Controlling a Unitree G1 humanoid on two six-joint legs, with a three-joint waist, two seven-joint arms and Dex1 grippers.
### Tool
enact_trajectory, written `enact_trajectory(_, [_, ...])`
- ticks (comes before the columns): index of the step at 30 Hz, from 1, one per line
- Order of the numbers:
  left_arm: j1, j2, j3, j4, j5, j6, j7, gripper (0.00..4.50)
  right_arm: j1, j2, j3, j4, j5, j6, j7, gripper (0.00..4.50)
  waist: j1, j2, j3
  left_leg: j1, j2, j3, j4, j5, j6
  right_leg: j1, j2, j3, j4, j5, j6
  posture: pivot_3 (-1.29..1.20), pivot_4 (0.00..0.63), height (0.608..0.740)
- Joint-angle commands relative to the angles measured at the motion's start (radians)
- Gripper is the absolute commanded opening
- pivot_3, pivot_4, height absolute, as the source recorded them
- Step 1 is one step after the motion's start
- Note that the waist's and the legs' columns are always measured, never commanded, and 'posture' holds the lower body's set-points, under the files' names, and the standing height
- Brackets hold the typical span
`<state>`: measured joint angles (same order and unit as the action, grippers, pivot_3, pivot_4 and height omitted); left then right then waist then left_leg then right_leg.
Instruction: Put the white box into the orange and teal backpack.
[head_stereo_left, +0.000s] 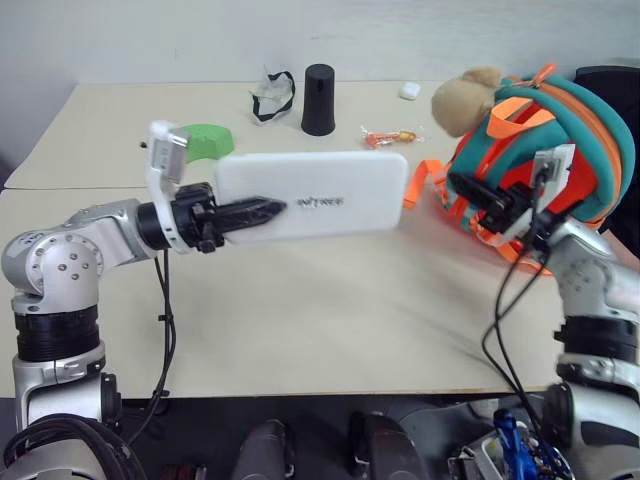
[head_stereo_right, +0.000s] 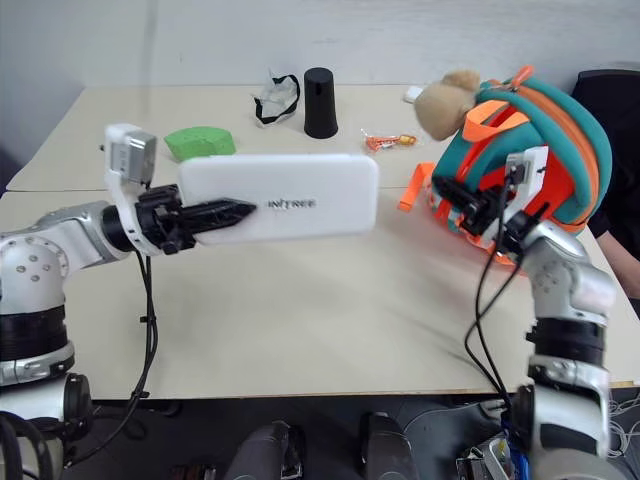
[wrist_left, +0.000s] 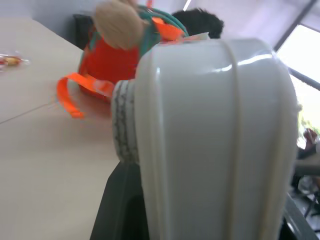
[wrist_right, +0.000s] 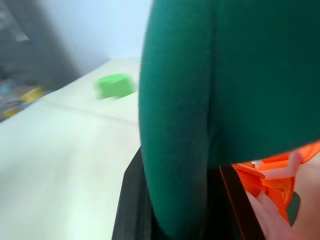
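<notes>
Left eye view | left fingers (head_stereo_left: 262, 211) clamp white box (head_stereo_left: 320, 195), held level above bench (head_stereo_left: 320, 320) middle | right fingers (head_stereo_left: 478, 197) closed on teal trim of orange and teal backpack (head_stereo_left: 560, 130), right bench edge

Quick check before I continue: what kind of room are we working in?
Probably an office or lab: plain beige tables pushed together, a bare white wall, a large window, and a dark office chair behind the orange and teal backpack.

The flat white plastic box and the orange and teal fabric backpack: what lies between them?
Between the white box and the backpack, the left eye view shows loose orange webbing straps on the tan table.
</notes>
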<state>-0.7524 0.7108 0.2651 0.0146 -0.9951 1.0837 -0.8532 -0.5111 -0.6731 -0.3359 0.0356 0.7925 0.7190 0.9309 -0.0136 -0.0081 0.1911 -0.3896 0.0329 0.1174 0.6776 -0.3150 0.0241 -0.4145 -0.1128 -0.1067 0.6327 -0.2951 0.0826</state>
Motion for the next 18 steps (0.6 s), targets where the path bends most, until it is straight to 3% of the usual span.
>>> enact_trajectory(1, [-0.074, 0.044, 0.046, 0.058, 0.024, -0.06, -0.033, 1.26, 0.088, -0.122, -0.09, -0.268, 0.249, 0.186, 0.103, 0.03, 0.006, 0.0, 0.001, 0.0, 0.0, 0.0, 0.0, 0.0, 0.0, 0.0, 0.0, 0.0, 0.0, 0.0, 0.0, 0.0, 0.15, 0.74])
enact_trajectory(11, [-0.091, 0.073, -0.056, 0.053, 0.113, -0.13, -0.169, 1.26, 0.293, -0.344, -0.272, -0.525, 0.712, 0.403, 0.107, 0.03, 0.017, -0.003, 0.003, 0.001, -0.001, 0.001, -0.001, -0.001, 0.001, 0.0, -0.001, 0.0, -0.006, 0.0, 0.0, 0.0, 0.15, 0.74])
enact_trajectory(18, [-0.077, 0.05, -0.105, -0.007, 0.116, -0.137, -0.24, 1.26, 0.404, -0.359, -0.296, -0.567, 0.733, 0.381, 0.102, 0.03, 0.023, -0.006, 0.004, 0.0, -0.001, 0.001, 0.0, -0.002, 0.002, 0.001, -0.002, 0.001, -0.007, 0.001, 0.001, 0.0, 0.15, 0.74])
